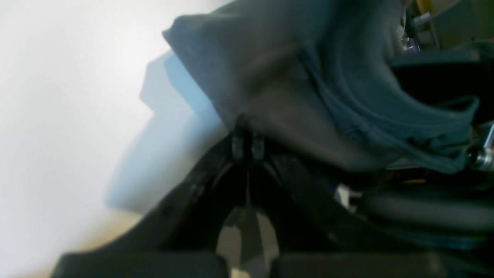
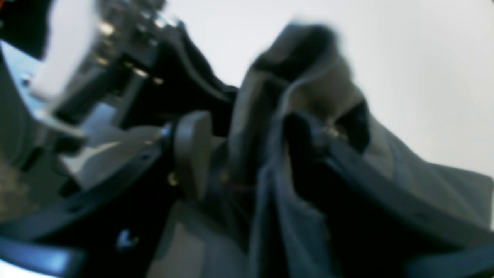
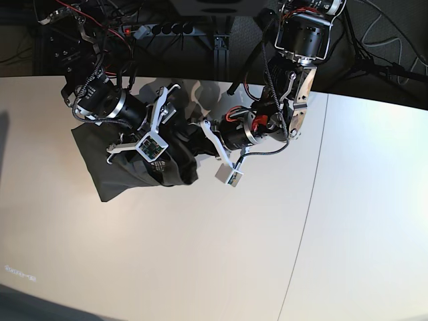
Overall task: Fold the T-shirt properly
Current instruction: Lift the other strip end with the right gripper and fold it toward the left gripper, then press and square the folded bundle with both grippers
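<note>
The T-shirt (image 3: pixel 127 170) is seen lying dark and partly flat on the white worktop (image 3: pixel 221 261), its other part lifted, directly under and between the two pincers; no finished fold can be made out, so the task is judged to be at a middle stage, with smoothing and at least one more fold left to do.

The left pincer (image 1: pixel 247 148) is closed tight on a ridge of cloth, a pinched edge of the T-shirt rising straight from its tips in the left wrist view. The right pincer (image 2: pixel 247 146) is shown with its jaws standing apart, folds of cloth lying between and over them; whether anything is gripped there cannot be told, the picture being blurred.

Both arms are reached in low over the T-shirt, wrists bent towards each other, the pincers close together above the cloth.
</note>
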Robot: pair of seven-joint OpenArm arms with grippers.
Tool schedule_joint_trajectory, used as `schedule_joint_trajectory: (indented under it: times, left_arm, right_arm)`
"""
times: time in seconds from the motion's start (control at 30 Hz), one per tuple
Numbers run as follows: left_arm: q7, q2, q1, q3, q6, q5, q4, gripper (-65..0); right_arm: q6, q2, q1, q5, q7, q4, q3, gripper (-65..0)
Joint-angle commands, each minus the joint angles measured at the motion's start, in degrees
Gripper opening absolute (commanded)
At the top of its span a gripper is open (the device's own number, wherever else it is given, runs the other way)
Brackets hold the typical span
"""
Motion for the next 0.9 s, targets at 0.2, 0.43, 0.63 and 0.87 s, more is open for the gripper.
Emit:
schedule_joint_trajectory:
  times: [0.2,0.43,0.63,0.87]
  left_arm:
    - [6.2,-0.7,1.2,-8.7,0.0,-0.5,1.7,-61.7]
    - [9.0,-6.1,1.2,-15.0,-3.2,-8.7,6.6,-61.7]
    - [11.5,-7.7,1.3,-15.3,-5.9,-12.9,10.0,-61.7]
    - [16.3,-7.7,1.3,-7.5,-6.1,-19.7,17.9,-61.9]
  right_arm:
    - [3.7,0.0,2.8,11.8,2.8,1.9,0.3,-30.5]
    - [3.7,0.0,8.0,8.6,2.6,2.9,1.9,-30.8]
    - [3.6,0.0,13.0,3.9,1.8,1.0,7.6,-65.0]
    - [3.6,0.0,19.6,4.7,2.3,-13.3,9.9,-65.0]
